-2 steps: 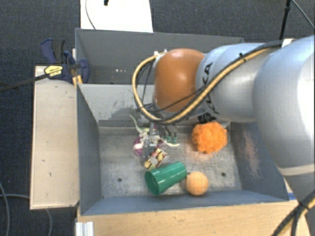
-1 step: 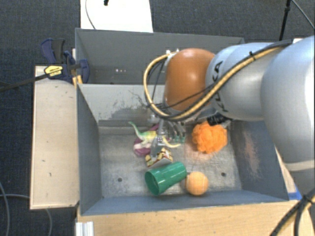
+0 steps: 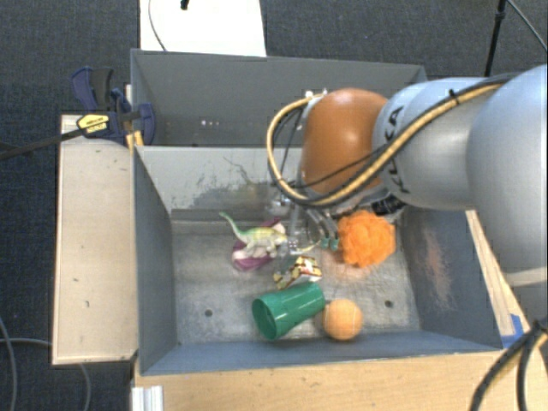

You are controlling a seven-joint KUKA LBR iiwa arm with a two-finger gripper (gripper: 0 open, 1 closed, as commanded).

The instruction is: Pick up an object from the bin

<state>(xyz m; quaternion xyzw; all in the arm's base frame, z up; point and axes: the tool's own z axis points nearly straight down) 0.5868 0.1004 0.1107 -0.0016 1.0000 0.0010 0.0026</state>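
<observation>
Bin: grey metal box, toys on its floor.
Dino: pale green plastic toy dinosaur, purple bit under it, mid-left.
Cup: green plastic cup on its side, front.
Small toy: little yellow-brown thing, just below gripper.
Gripper: low in the middle, btw Dino & Fuzzy ball; can't tell if open or closed.
Smooth ball: orange, round, just beside Cup.
Fuzzy ball: orange, bumpy, right of gripper.
Progress: nothing looks lifted yet; grab & lift still left, I think.
</observation>
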